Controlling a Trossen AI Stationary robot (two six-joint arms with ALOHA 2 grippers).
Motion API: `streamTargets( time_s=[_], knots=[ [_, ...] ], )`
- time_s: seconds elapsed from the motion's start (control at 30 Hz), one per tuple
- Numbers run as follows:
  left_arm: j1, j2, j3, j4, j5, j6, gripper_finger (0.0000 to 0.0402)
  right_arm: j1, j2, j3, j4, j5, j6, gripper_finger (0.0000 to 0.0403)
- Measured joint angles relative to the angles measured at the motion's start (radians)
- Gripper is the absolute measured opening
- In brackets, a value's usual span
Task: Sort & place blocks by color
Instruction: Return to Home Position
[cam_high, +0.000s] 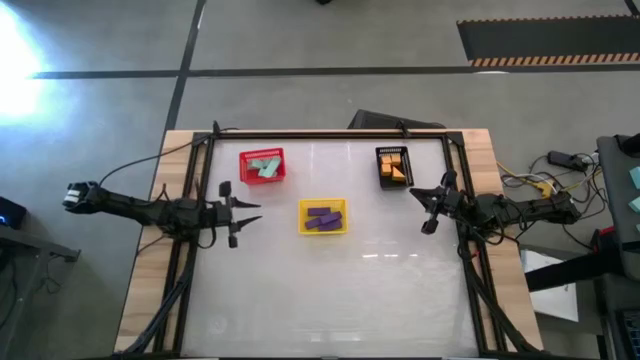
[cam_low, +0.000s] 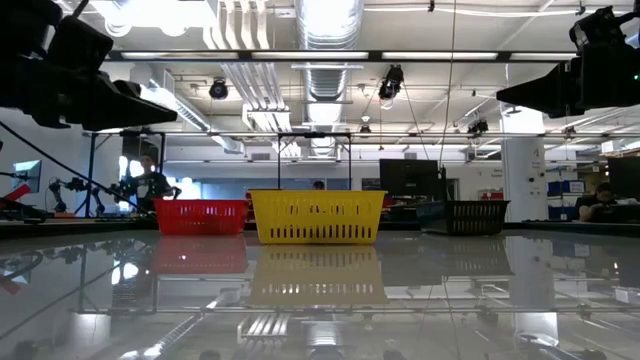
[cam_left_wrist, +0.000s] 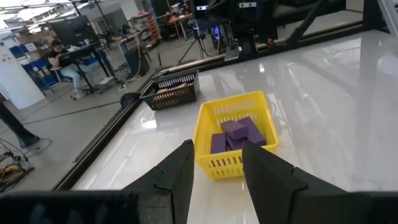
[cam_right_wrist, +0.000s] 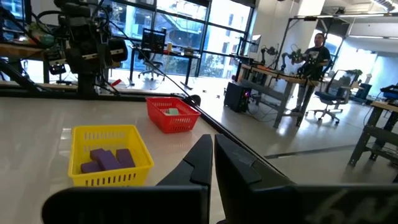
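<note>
The blocks lie sorted in three mesh baskets. Teal-green blocks (cam_high: 264, 167) fill the red basket (cam_high: 244, 160), purple blocks (cam_high: 323, 217) (cam_left_wrist: 237, 133) the yellow basket (cam_high: 323, 204) (cam_left_wrist: 205, 134), and orange blocks (cam_high: 396, 168) the black basket (cam_high: 381, 166). My left gripper (cam_high: 248, 213) (cam_left_wrist: 217, 163) hovers open above the table, left of the yellow basket, its fingers pointing at it. My right gripper (cam_high: 421, 206) (cam_right_wrist: 213, 152) hovers shut right of the yellow basket, below the black one. Neither touches anything.
All three baskets stand on the glossy white tabletop (cam_high: 330, 290) in its far half: red (cam_low: 200, 215), yellow (cam_low: 317, 217), black (cam_low: 462, 215). A dark frame (cam_high: 330, 135) edges the table. People sit at desks in the room beyond.
</note>
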Motion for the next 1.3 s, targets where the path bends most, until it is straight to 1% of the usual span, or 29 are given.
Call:
streamTargets(
  time_s=[0.13,0.43,1.3],
  knots=[
    [0.000,0.006,0.000,0.005,0.000,0.000,0.0120,0.000,0.000,0.000,0.000,0.000,-0.017,0.0009],
    [0.000,0.011,0.000,0.005,0.000,0.000,0.0120,0.000,0.000,0.000,0.000,0.000,-0.123,0.0009],
    [0.000,0.076,0.000,0.004,0.000,0.000,0.0120,0.000,0.000,0.000,0.000,0.000,-0.129,0.0009]
  ],
)
